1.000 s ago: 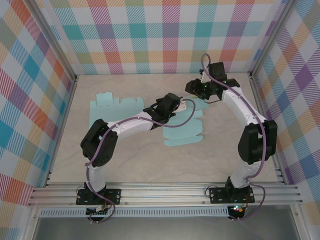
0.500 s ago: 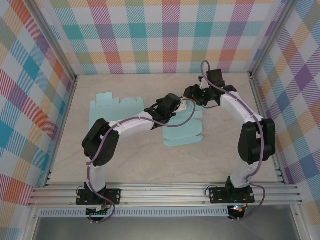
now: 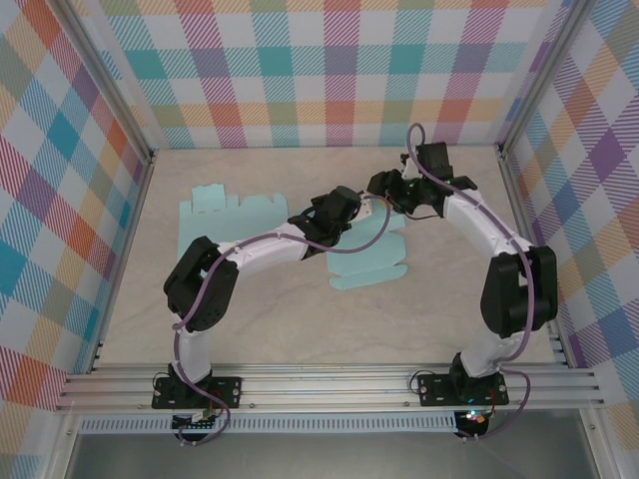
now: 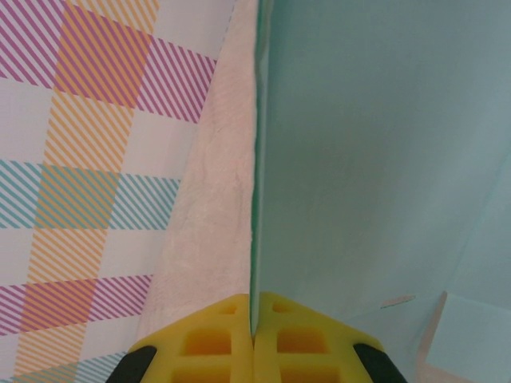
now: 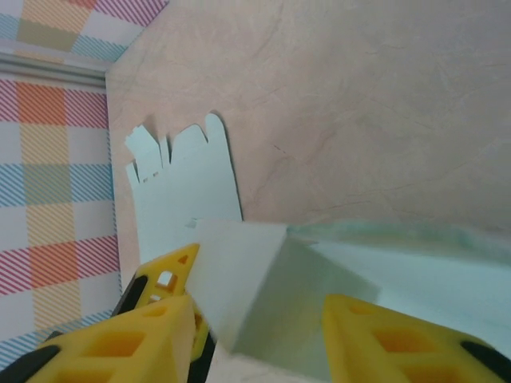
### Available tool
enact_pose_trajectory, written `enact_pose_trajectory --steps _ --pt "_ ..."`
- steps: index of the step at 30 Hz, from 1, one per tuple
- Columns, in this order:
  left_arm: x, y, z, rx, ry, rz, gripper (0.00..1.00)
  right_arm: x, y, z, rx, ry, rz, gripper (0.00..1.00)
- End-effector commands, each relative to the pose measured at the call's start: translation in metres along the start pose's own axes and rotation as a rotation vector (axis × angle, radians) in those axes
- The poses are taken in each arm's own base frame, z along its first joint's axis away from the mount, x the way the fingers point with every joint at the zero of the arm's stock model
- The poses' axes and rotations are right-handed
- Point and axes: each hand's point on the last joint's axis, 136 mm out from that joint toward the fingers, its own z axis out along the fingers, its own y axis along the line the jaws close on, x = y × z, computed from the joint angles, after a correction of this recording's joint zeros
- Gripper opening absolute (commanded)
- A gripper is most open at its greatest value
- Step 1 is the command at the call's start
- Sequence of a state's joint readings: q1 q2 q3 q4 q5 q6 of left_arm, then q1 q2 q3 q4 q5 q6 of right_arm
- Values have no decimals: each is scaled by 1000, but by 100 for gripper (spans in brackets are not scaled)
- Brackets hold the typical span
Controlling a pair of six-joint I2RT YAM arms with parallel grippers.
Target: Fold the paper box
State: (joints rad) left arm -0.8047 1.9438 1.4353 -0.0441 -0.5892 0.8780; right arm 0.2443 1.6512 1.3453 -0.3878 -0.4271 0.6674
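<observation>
The paper box is a pale teal blank lying near the middle of the table, its far part raised. My left gripper is shut on an upright panel of it. In the left wrist view the yellow fingertips press together on the panel's thin edge. My right gripper stands just behind, over the same corner. Its jaws are apart around a folded-up flap, which leans against the left finger, while the right finger is clear of it.
A second flat teal blank lies at the left back of the table; it is the notched sheet in the right wrist view. Plaid walls close in three sides, and a metal rail runs along the near edge.
The right gripper's jaws have widened, and it has shifted slightly nearer to the left gripper. The left gripper keeps its hold on the panel.
</observation>
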Motion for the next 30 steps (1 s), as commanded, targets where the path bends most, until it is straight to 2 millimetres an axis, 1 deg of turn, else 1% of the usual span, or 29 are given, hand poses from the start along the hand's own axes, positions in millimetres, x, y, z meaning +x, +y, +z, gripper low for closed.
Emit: enact_pose_trajectory --steps 1,3,5,7,9,11,14,16,19,21,26,30 --pt "-6 14 -13 -52 -21 -9 0 8 -7 -34 43 -57 -27 55" --pt "-5 14 -15 -47 -23 -12 0 13 -18 -48 65 -86 -19 55" --pt "-5 14 -16 -44 -26 -14 0 21 -34 -61 109 -112 -10 55" --pt "-5 14 -17 -43 -26 -14 0 30 -49 -66 139 -125 0 55" --pt "-4 13 -16 -43 -24 -12 0 40 -67 -66 173 -131 14 56" --pt "-3 10 -15 -37 -21 -4 0 48 -87 -62 213 -136 29 58" --pt "-2 9 -14 -36 -17 -1 0 52 -105 -51 223 -153 25 61" --pt "-2 8 -13 -36 -17 -2 0 50 -111 -42 213 -169 9 63" --pt "-2 8 -13 -34 -18 0 0 44 -120 -28 217 -170 -16 63" --pt "-2 8 -14 -32 -18 1 0 39 -121 -19 204 -168 -39 62" --pt "-3 8 -13 -34 -20 4 0 26 -111 2 109 -168 -107 63" --pt "-3 7 -12 -31 -20 7 0 17 -107 11 79 -177 -141 62"
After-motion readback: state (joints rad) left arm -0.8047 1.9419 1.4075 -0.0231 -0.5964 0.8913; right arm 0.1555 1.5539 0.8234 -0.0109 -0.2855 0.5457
